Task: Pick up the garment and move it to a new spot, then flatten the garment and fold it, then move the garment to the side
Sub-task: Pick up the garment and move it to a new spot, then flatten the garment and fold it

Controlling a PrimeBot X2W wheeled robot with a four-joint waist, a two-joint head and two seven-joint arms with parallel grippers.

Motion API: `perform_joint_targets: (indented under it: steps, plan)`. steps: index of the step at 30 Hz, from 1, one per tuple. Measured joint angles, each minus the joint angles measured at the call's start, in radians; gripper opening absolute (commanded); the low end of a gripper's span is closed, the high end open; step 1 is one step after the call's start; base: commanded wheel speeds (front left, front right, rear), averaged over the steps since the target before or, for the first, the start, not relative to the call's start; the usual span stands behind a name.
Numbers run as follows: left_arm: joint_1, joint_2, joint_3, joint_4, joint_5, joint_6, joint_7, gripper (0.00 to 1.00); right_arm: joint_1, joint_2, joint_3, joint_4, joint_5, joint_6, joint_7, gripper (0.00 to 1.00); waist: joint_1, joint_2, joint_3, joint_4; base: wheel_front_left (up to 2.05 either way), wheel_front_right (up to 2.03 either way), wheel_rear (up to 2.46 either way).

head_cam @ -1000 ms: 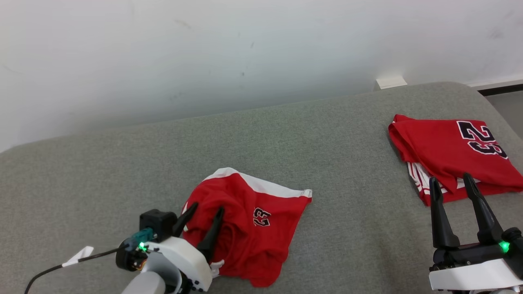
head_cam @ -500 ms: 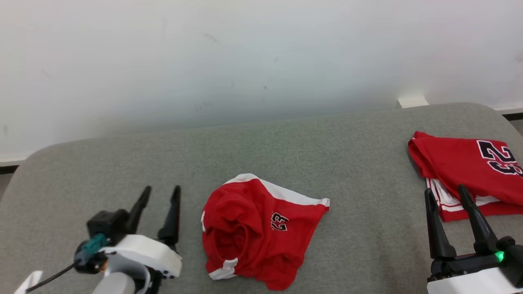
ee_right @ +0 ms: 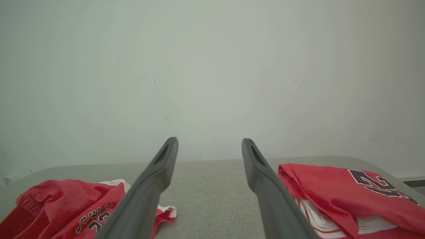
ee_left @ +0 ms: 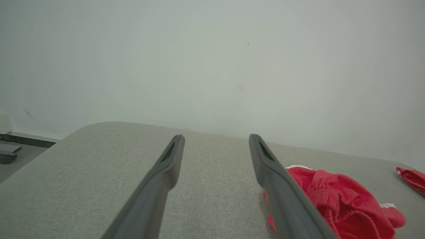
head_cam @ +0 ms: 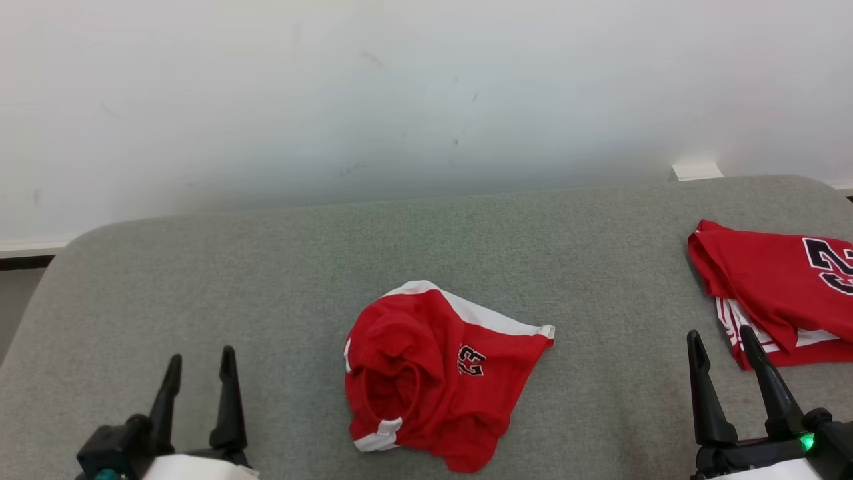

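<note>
Left pincer and right pincer both empty, fingers spread wide. Shorts lay crumpled on bench between pincers, touching neither. Judged light, soft, limp, likely to sag when lifted. Best hold probably white-trimmed edge. Folded jersey just beyond right pincer.

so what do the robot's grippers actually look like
Both the left gripper and right gripper have two long, dark, tapering fingers on a black base with a white housing behind. The wrist views show a narrow slot near each tip. A green light glows on the right one.
</note>
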Motion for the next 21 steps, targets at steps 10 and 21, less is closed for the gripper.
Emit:
perform_joint_targets:
  steps: [10, 21]
  plan:
    - [0.015, -0.071, 0.069, 0.013, 0.067, -0.073, 0.000, 1.00, -0.002, -0.002, 0.015, 0.017, 0.000, 0.000, 0.000, 1.00, 0.0001, 0.0000, 0.008, 0.006, 0.00, 0.00, 0.00]
    - [-0.001, -0.094, 0.098, 0.031, 0.110, -0.116, 0.000, 1.00, -0.009, -0.006, 0.017, 0.023, 0.002, 0.000, 0.000, 1.00, 0.0001, 0.0000, 0.012, 0.008, 0.00, 0.00, 0.00]
